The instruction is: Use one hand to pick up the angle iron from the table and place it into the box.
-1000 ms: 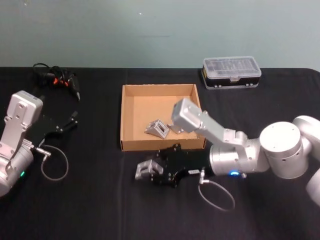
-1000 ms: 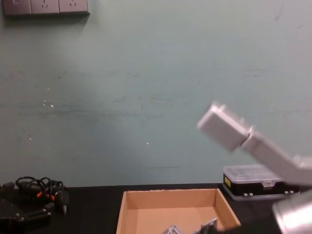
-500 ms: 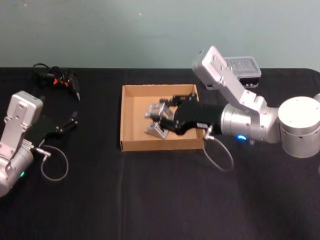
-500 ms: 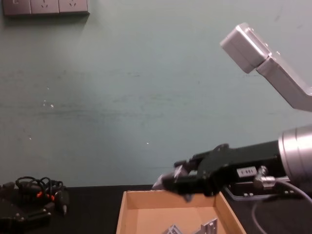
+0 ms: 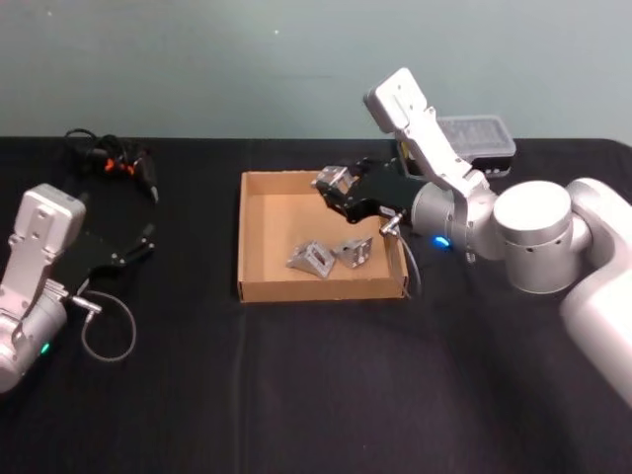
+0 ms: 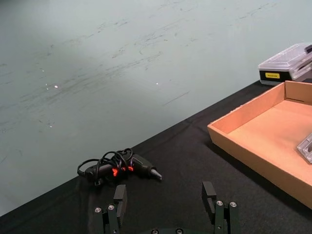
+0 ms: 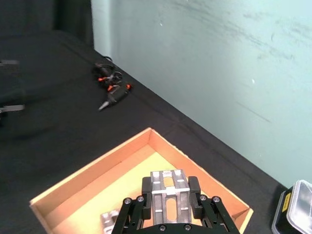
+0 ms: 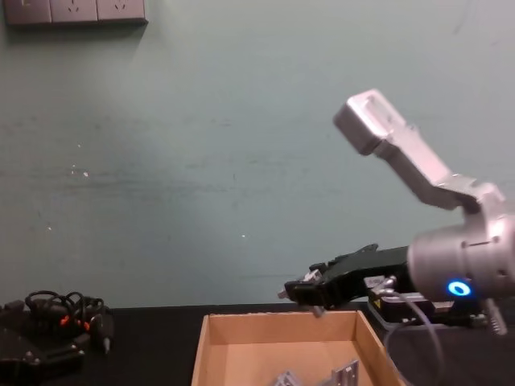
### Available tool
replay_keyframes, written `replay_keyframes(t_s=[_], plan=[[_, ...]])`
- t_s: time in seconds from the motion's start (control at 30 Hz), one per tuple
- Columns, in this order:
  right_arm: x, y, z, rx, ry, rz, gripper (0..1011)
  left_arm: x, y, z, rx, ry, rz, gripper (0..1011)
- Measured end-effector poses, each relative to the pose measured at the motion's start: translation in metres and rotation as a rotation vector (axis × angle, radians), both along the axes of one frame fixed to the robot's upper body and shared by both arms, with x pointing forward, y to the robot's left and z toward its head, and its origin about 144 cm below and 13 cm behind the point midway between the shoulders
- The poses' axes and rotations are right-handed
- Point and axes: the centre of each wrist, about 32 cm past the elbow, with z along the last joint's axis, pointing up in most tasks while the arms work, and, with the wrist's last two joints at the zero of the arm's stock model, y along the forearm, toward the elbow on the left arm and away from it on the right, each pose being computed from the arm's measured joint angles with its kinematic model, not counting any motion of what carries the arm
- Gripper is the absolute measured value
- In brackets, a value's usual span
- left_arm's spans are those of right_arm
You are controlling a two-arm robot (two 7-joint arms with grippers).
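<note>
My right gripper (image 5: 334, 188) is shut on a silver angle iron (image 7: 168, 191) and holds it in the air above the far part of the brown cardboard box (image 5: 254, 286). In the chest view the gripper (image 8: 302, 291) hangs just above the box's back wall (image 8: 278, 323). Two more angle irons (image 5: 309, 257) (image 5: 354, 252) lie on the box floor near its front right. At the left of the black table (image 5: 296, 395) my left gripper (image 6: 165, 197) rests open and holds nothing.
A clear-lidded plastic case (image 5: 464, 133) stands behind the box at the right, partly hidden by my right arm. A black tool with a coiled cable (image 5: 111, 158) lies at the far left. A loose cable loop (image 5: 107, 326) hangs from the left arm.
The right gripper lifted the angle iron from the table in front of the box, carried it up over the box, and now holds it above the far side. The left arm stayed put.
</note>
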Motion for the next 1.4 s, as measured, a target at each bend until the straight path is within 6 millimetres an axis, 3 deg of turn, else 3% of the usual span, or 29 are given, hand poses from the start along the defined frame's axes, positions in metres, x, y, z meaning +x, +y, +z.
replay_keyframes(t_s=[0.53,1.27,1.4], plan=[[0.029,0.02,-0.027,0.011,0.11,-0.097,446,0.0,0.0,0.0,0.0,0.0,0.0,1011],[0.032,0.02,-0.037,-0.024,0.138,-0.125,446,0.0,0.0,0.0,0.0,0.0,0.0,1011],[0.031,0.022,-0.037,-0.024,0.138,-0.12,521,0.0,0.0,0.0,0.0,0.0,0.0,1011]])
